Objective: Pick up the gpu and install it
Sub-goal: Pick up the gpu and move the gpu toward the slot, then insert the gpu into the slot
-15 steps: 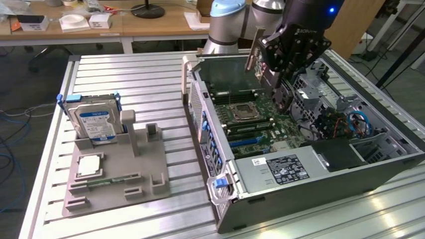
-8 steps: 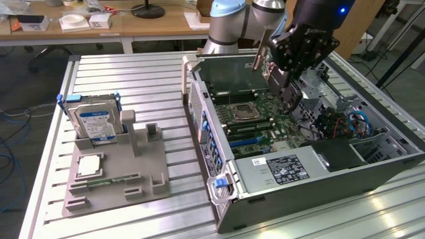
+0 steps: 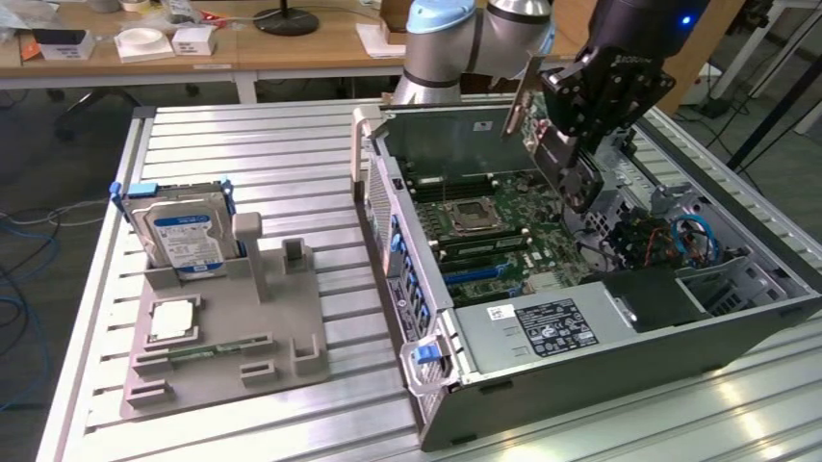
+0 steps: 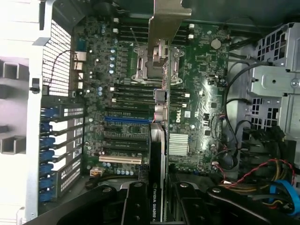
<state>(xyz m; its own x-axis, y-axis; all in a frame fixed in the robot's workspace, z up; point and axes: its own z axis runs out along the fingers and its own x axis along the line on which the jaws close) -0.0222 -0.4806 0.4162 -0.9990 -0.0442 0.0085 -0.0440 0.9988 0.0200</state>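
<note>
Wrist view: the claw [image 4: 157,206] is seen clenched on the graphics card [image 4: 157,150], with a dark finger [image 4: 136,206] set against each flat face. The card is thus carried on edge, its long edge turned toward the motherboard [image 4: 201,93]. This hold is judged to keep the connector edge free and facing the board. The silvery bracket [image 4: 166,18] is carried at the end farthest from the claw. The card is held across the line of the expansion slots [image 4: 122,140] rather than along them, and it is seated in none of them.

In the exterior view the claw [image 3: 594,115] is found at about one o'clock from the middle of the open computer case [image 3: 488,404]. The card [image 3: 572,168] hangs below it, over the motherboard [image 3: 495,231]. The case is laid on its side with the panel off, presumably so that the board can be reached from above.

At nine o'clock from the case a hard drive [image 3: 187,236] is stood upright in a grey holder [image 3: 276,298]. A memory stick [image 3: 206,351] is laid in a groove at the holder's six o'clock edge.

Both faces of the card are hidden in the wrist view. Much of it is covered by the claw in the exterior view. The stretch of board directly beneath the card cannot be made out, and the gap between card and board cannot be judged.
</note>
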